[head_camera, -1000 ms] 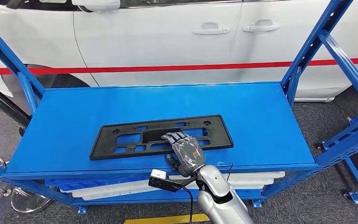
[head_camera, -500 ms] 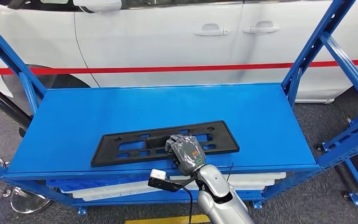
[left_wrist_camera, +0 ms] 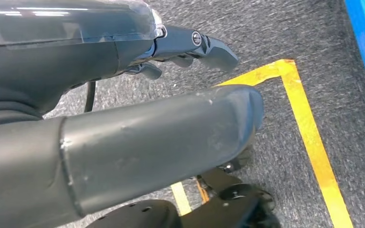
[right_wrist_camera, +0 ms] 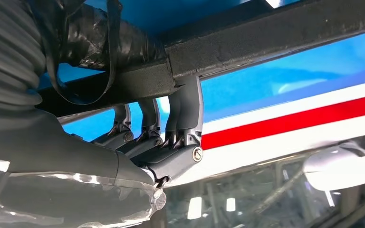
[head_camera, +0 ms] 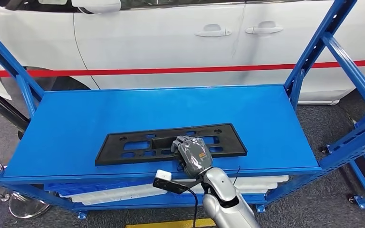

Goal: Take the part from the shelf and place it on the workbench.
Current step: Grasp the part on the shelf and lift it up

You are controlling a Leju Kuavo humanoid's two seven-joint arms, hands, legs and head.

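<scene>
The right hand (head_camera: pixel 193 154) grips the black part (head_camera: pixel 170 143) at its near long edge, a little right of the part's middle; in the right wrist view its fingers (right_wrist_camera: pixel 183 118) hook over the bar while the thumb presses from the other side. The part lies on the blue shelf (head_camera: pixel 76 118), stretching well out to the hand's left and less to its right.

The hold is off-centre on a long, thin frame, so the long left end may sag or swing once lifted and twist out of the fingers. It could also catch the shelf post (head_camera: pixel 313 52) to the hand's right.

The left hand (left_wrist_camera: pixel 138 137) hangs over the floor, holding nothing, fingers loosely apart.

Nothing here serves as a container apart from the shelf, which carries just the part.
</scene>
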